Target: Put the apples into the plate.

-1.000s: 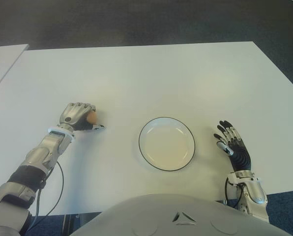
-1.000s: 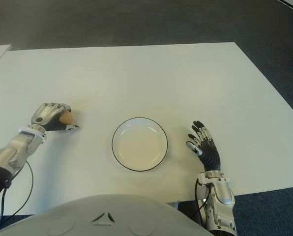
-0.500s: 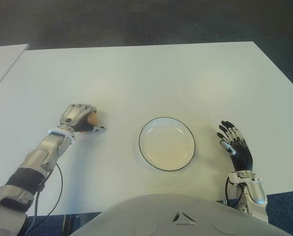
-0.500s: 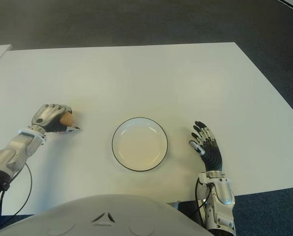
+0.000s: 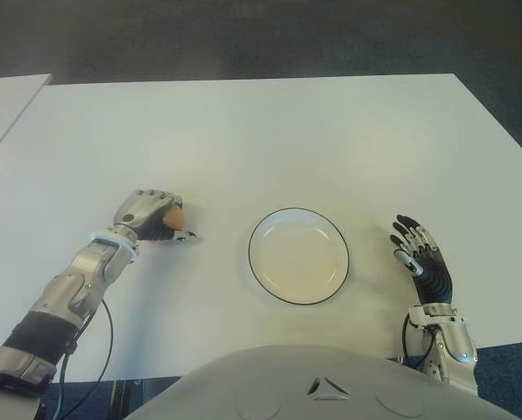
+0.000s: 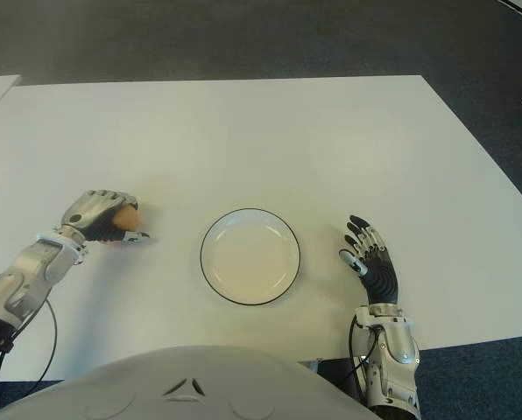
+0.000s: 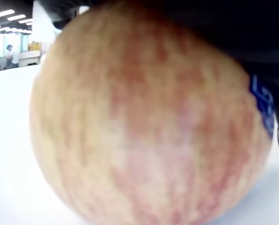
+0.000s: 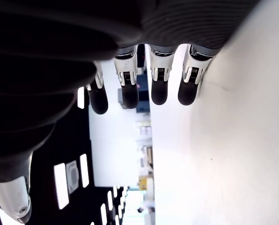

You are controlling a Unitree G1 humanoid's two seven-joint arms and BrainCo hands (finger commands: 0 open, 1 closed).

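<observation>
One apple [image 5: 171, 216] is all that shows, and it sits inside the curled fingers [image 5: 152, 200] of the left hand [image 5: 147, 216], which grips it low over the table [image 5: 270, 131], to the left of the plate [image 5: 298, 255] and clear of its rim. In the left wrist view the fruit fills nearly the whole picture, pressed up against the palm. So the pick looks done, while the carry across and the release are still left; nothing lies in the plate yet. The right hand [image 5: 421, 262] shows just to the right of the plate with its fingers spread and holding nothing. By count: one apple, one plate, two hands. The task speaks of apples, but no second one is visible anywhere on the table.
</observation>
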